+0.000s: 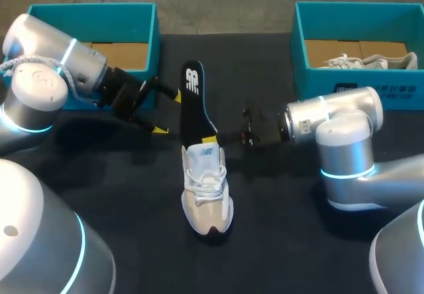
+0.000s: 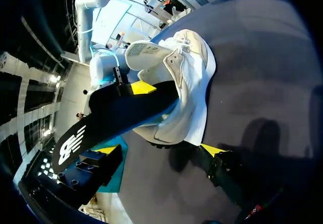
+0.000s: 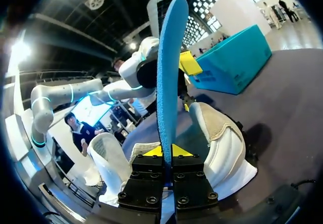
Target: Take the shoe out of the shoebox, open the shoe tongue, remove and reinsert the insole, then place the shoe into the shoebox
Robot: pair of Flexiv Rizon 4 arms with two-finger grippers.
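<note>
1. The shoe [image 1: 207,198] lies on the dark table [image 1: 298,228], toe toward the robot.
2. The insole [image 1: 193,102] sticks out rearward from the shoe's opening.
3. The right gripper [image 3: 167,150] pinches the insole just above the shoe.
4. The left gripper [image 1: 169,113] hangs spread behind the shoe, beside the insole.

Stretched in from the left, forearm low and level, left hand [image 1: 167,113] with fingers spread wide. Stretched in from the right, right hand [image 3: 169,151] pinched tight on the insole [image 3: 166,57].

likely robotics lab: left arm [image 1: 46,69], right arm [image 1: 344,118] at black table [image 1: 119,195], teal shoeboxes [image 1: 119,26] [image 1: 311,82].
</note>
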